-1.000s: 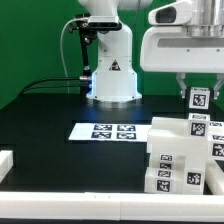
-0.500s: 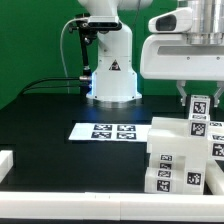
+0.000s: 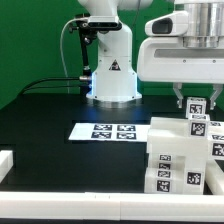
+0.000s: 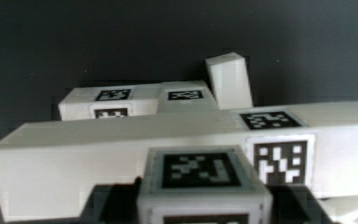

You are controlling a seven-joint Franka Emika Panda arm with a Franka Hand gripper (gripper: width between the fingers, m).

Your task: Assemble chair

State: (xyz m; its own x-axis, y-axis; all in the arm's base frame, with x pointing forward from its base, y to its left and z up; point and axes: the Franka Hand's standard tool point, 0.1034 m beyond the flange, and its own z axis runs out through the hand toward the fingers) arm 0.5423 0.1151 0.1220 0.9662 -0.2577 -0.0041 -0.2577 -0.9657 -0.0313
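Observation:
My gripper (image 3: 195,98) is at the exterior view's right, shut on a small white tagged chair piece (image 3: 196,105) held just above the cluster of white chair parts (image 3: 175,155). In the wrist view the held piece (image 4: 201,170) sits between my dark fingers (image 4: 114,203), its tag facing the camera. Under it lies a long white block (image 4: 105,145) with tags on its top and side. Behind that are a flat tagged piece (image 4: 140,97) and an upright bar (image 4: 229,80). Whether the held piece touches the block is unclear.
The marker board (image 3: 108,131) lies on the black table left of the chair parts. The robot base (image 3: 108,65) stands behind it, with a black cable (image 3: 50,84) to its left. A white rail (image 3: 80,205) runs along the front edge, with a white block (image 3: 5,160) at the left.
My gripper has come down a little with the white piece in it, closer to the cluster of parts. The parts on the table have not moved.

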